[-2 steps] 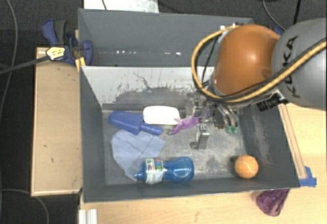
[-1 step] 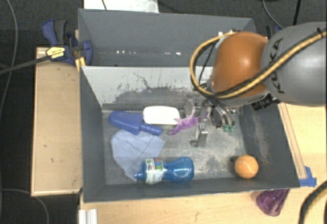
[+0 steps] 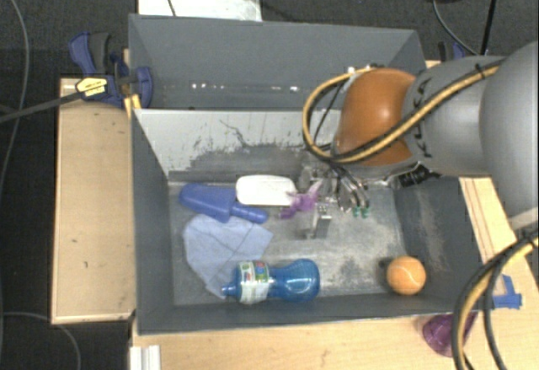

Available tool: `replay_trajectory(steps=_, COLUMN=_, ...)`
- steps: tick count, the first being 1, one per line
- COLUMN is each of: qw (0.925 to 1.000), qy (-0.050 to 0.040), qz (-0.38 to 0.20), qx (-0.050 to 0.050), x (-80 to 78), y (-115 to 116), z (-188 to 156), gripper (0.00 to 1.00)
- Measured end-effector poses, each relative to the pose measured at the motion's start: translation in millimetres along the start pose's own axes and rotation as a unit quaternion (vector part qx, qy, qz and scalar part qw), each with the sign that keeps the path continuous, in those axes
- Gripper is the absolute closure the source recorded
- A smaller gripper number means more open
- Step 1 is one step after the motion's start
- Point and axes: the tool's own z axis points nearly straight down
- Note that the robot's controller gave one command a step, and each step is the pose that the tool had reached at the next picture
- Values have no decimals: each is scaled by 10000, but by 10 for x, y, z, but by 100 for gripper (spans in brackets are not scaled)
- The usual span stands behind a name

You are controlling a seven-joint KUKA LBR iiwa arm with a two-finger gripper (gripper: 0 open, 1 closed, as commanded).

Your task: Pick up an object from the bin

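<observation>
The grey arm (image 3: 497, 120), with its orange cover (image 3: 375, 115) and looped cables, sits highest and closest, reaching into the bin (image 3: 156, 217) from the right of the view. Below it the gripper (image 3: 322, 215) is down near the middle of the bin floor, its tip at or just above bare metal. Whether it is open or closed cannot be told, and nothing is seen held in it.

A small purple piece (image 3: 299, 204) lies just beside the gripper, on the side toward the view's left; whether they touch is unclear. A white oval (image 3: 265, 190) lies against that piece, nearer the back wall. A blue scoop (image 3: 210, 201) lies just left of the oval. In front of the scoop is a pale blue cloth (image 3: 221, 246), and a blue bottle (image 3: 274, 280) lies on its side along the cloth's front edge. An orange ball (image 3: 406, 274) sits well apart, in the front right corner.
</observation>
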Motion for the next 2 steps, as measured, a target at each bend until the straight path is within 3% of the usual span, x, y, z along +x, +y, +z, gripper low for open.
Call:
replay_trajectory(steps=1, qw=9994, qy=-6, qz=-351, qx=4, x=-4, y=-104, z=-1, gripper=0)
replay_trajectory(steps=2, qw=9998, qy=-10, qz=-174, qx=-4, x=-6, y=-47, z=-3, gripper=0)
